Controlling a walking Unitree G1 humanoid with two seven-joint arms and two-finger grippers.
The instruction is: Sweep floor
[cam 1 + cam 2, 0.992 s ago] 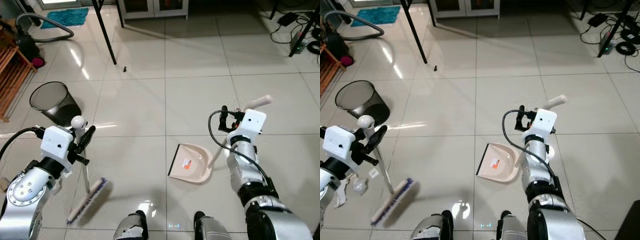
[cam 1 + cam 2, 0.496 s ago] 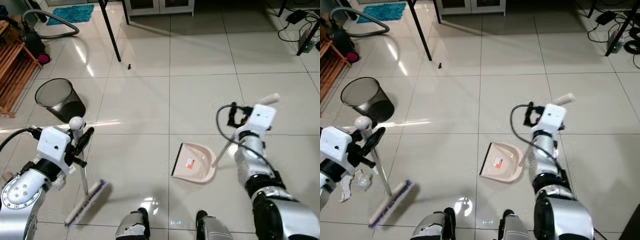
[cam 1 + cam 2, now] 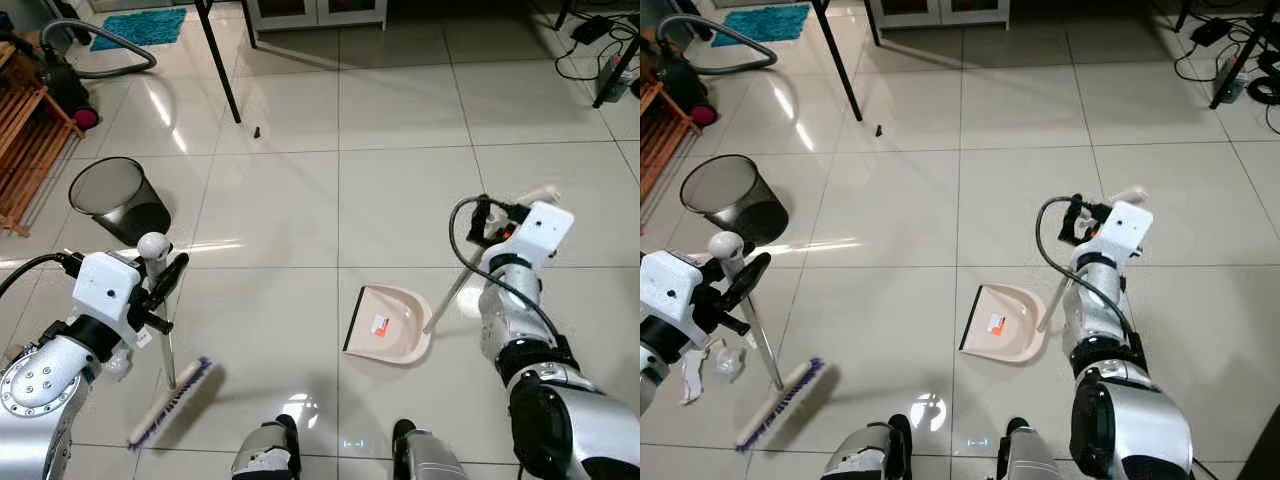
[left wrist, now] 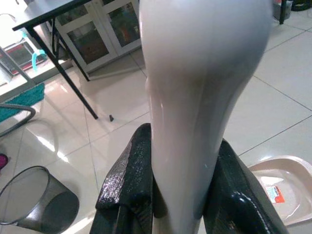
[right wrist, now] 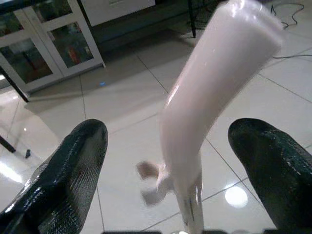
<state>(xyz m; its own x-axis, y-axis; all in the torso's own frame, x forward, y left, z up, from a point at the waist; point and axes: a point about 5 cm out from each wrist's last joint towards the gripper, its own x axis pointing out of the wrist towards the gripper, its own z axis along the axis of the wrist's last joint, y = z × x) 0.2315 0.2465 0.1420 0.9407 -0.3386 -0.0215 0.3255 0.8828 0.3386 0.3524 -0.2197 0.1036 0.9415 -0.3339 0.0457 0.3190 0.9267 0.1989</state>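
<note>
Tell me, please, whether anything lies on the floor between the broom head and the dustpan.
Nothing visible does. The broom, held by the left gripper, rests its bristles on bare tile, and only shiny floor separates it from the dustpan.

My left pincer (image 4: 178, 195) hides the broom handle (image 4: 195, 97) where I grip it; its top is visible.

Black mesh bin (image 3: 112, 198) by wooden rack (image 3: 27, 140). Vacuum (image 3: 62, 75) & teal rug (image 3: 134, 27) just beyond rack, table leg (image 3: 221, 62) nr them.
</note>
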